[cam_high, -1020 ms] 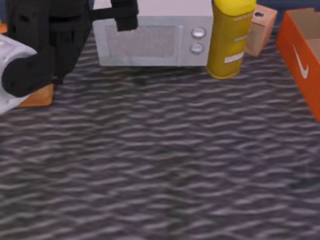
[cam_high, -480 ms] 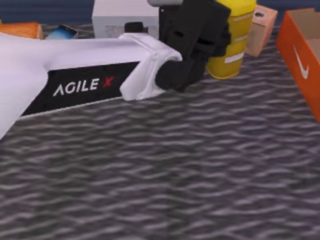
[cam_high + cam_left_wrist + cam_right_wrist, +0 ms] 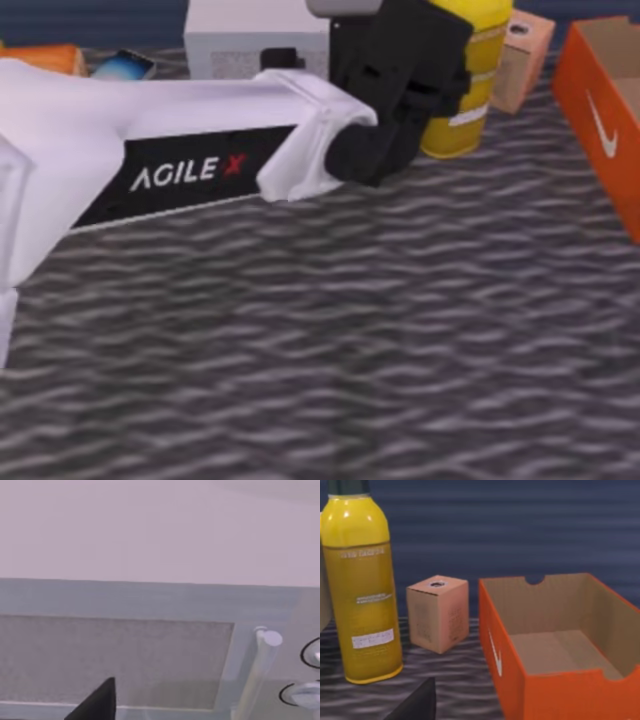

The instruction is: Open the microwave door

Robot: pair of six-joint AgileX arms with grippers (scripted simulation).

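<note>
The left arm (image 3: 190,165), lettered "AGILE X", reaches across the microwave (image 3: 250,40) at the table's far edge, its gripper (image 3: 400,90) over the door (image 3: 115,650), grip unclear, beside a yellow bottle (image 3: 465,90) and a swoosh-marked orange box (image 3: 555,650).

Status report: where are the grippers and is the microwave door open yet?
Left gripper at the microwave front, near the handle. Microwave door looks shut. Right arm out of top view. Yellow bottle stands close beside.
</note>
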